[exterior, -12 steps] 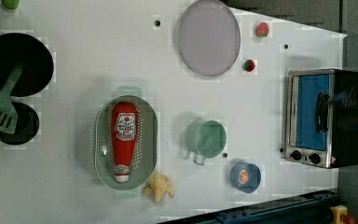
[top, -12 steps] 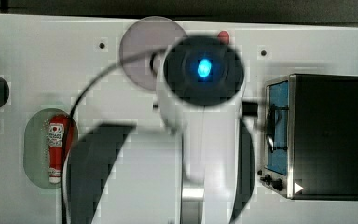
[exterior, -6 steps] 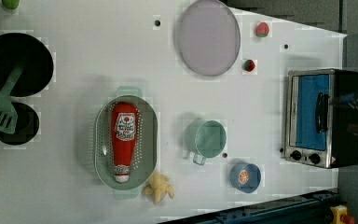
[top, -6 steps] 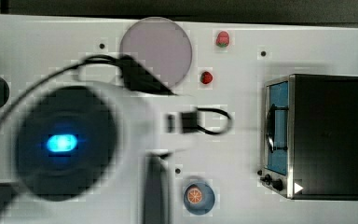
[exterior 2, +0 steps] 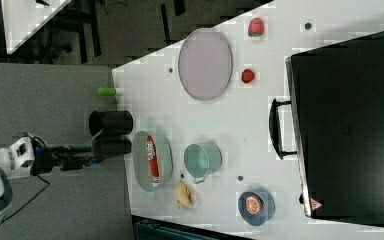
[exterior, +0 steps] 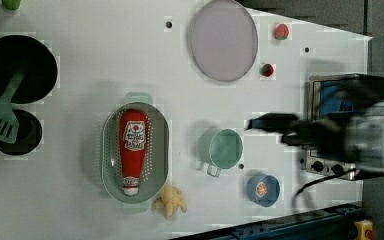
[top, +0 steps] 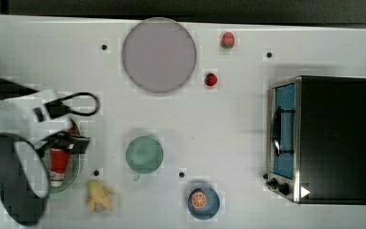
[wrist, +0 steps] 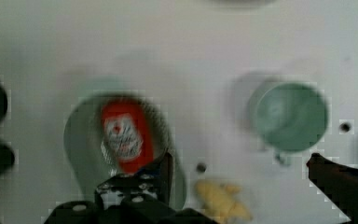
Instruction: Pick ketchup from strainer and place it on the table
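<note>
With fingers spread wide, the end effector (wrist: 237,163) is hanging above the ketchup (exterior: 132,150), well clear of the strainer (exterior: 157,150) rim.

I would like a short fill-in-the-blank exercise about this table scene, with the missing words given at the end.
1. The ketchup lies inside the ____.
2. The gripper has its jaws ____.
3. In the left view, the green cup stands to the ____ of the strainer.
4. The orange slice sits in a ____ bowl.

Missing words: strainer; open; right; blue
</note>
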`<state>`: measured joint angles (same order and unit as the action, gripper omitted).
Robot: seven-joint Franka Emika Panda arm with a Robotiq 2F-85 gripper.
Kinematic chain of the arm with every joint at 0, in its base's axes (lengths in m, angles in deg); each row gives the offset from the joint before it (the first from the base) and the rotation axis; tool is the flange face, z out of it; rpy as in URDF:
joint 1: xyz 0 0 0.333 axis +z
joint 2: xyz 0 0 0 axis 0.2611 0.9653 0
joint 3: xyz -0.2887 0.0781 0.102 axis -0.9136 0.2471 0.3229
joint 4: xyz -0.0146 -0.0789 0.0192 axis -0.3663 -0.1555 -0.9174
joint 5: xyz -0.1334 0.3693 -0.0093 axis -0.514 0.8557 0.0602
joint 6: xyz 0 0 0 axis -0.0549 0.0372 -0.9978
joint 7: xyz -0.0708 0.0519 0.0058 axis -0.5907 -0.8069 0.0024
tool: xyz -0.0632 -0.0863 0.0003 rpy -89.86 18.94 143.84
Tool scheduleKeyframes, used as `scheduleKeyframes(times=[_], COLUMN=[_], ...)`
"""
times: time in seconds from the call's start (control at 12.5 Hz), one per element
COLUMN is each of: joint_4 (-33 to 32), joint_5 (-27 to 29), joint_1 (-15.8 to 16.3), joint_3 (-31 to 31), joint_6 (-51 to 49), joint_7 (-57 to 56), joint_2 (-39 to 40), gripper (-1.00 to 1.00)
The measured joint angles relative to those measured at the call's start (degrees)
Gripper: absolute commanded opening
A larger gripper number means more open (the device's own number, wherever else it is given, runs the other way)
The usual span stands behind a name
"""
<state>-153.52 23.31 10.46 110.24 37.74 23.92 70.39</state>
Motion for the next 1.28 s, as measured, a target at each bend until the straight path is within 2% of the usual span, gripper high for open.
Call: scheduleKeyframes(times=[0.16,0.4,0.56,0.88,1.28], joint_4=[-1.12,-5.88,-9.74,-15.44,-18.02], joint_5=[0.25,0.02,-3.25,-11.53,-14.19], joint_1=[0.33,1.28,1.84,2.48,2.43], joint_3=[5.12,9.62,11.50,12.20,11.53], joint_6=[2.43,9.65,18.69,33.99,44.87], joint_7=[0.00,0.00,0.01,0.02,0.41], joint_2=[4.06,7.60,9.50,14.89,27.99], gripper=[1.00,1.00,1.00,1.00,1.00])
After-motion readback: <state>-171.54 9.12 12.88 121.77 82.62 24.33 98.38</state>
